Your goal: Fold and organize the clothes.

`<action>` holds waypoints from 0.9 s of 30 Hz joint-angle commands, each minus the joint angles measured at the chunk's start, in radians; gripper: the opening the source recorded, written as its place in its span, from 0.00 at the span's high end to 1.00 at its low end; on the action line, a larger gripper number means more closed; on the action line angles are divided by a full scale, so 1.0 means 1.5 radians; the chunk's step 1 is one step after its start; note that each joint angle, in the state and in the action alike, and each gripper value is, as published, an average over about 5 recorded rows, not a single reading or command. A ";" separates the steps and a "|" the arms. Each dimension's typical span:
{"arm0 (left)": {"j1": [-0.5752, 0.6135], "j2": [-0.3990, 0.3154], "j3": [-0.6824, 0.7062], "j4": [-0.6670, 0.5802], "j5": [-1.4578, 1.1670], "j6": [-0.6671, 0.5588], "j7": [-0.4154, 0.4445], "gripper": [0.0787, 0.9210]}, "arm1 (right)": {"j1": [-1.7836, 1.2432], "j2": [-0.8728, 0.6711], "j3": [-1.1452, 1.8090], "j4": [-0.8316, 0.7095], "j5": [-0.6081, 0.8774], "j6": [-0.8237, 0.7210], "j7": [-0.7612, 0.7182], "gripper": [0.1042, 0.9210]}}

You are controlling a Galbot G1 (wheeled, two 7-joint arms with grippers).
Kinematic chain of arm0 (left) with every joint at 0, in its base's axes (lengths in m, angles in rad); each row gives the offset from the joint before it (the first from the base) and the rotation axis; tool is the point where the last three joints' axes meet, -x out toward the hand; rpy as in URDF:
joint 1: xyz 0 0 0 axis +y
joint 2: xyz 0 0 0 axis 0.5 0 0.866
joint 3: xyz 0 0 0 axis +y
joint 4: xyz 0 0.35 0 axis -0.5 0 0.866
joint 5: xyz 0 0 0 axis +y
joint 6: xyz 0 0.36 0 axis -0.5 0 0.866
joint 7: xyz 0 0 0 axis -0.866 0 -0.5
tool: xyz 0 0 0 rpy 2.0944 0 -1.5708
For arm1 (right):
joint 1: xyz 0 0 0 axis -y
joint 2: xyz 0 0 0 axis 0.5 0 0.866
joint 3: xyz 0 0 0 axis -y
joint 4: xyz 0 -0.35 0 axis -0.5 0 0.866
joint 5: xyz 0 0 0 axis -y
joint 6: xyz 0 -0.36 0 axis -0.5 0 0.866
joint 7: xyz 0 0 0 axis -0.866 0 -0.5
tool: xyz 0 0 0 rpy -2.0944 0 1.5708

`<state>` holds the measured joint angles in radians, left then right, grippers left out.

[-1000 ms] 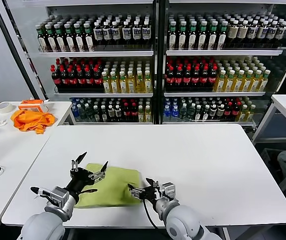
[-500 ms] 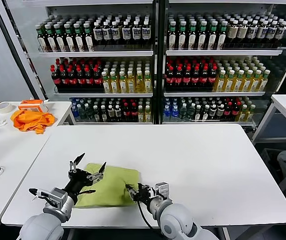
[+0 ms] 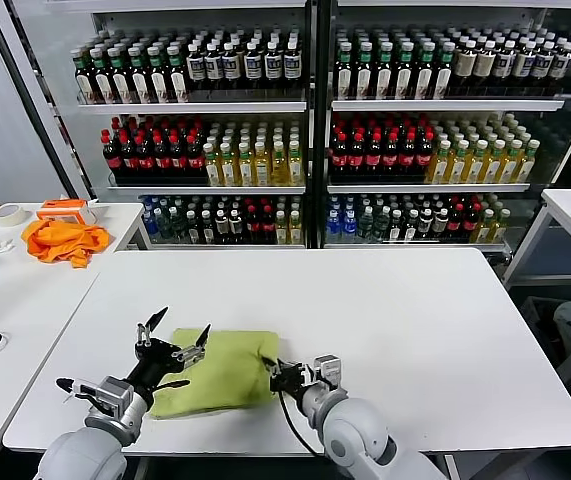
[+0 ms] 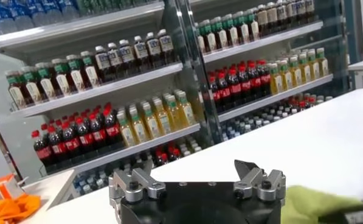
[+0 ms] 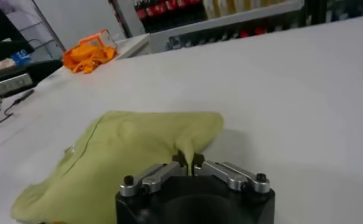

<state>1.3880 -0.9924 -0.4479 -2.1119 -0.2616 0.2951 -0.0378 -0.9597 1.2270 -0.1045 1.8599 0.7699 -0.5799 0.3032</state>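
Two pincers were at the near edge of the white worktop point(image 3: 385, 310), one on each side of the folded yellow-green T-shirt point(image 3: 220, 368). The right pincer point(image 3: 277, 375) was clenched on the shirt's right edge, with a bit of fabric pinched up between its fingertips, pretty clear in the right wrist view point(image 5: 188, 159). The left pincer point(image 3: 172, 345) hung high up by the shirt's left side with its fingers spread wide, gripping nothing. Way off on the side table sat an orange cloth point(image 3: 63, 240), and drink shelves point(image 3: 305, 105) filled the back.
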 commanded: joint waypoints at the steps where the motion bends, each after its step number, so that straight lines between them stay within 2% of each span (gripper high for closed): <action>1: -0.009 -0.002 0.000 0.012 -0.002 -0.037 0.008 0.12 | -0.013 -0.042 0.109 0.045 -0.108 0.000 -0.030 0.96; 11: -0.017 -0.015 0.005 0.041 0.005 -0.058 0.014 0.12 | -0.131 -0.089 0.235 0.069 -0.166 0.002 -0.061 0.96; 19: -0.022 -0.019 0.010 0.047 0.012 -0.057 0.019 0.12 | -0.140 -0.100 0.261 0.022 -0.227 0.030 -0.185 0.96; 27: -0.017 -0.019 0.007 0.056 0.009 -0.065 0.019 0.12 | -0.139 -0.098 0.279 0.023 -0.317 0.026 -0.229 0.96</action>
<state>1.3607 -1.0202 -0.4395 -2.0445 -0.2443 0.2119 -0.0093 -1.1332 1.0902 0.2450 1.9088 0.4596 -0.5521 0.0827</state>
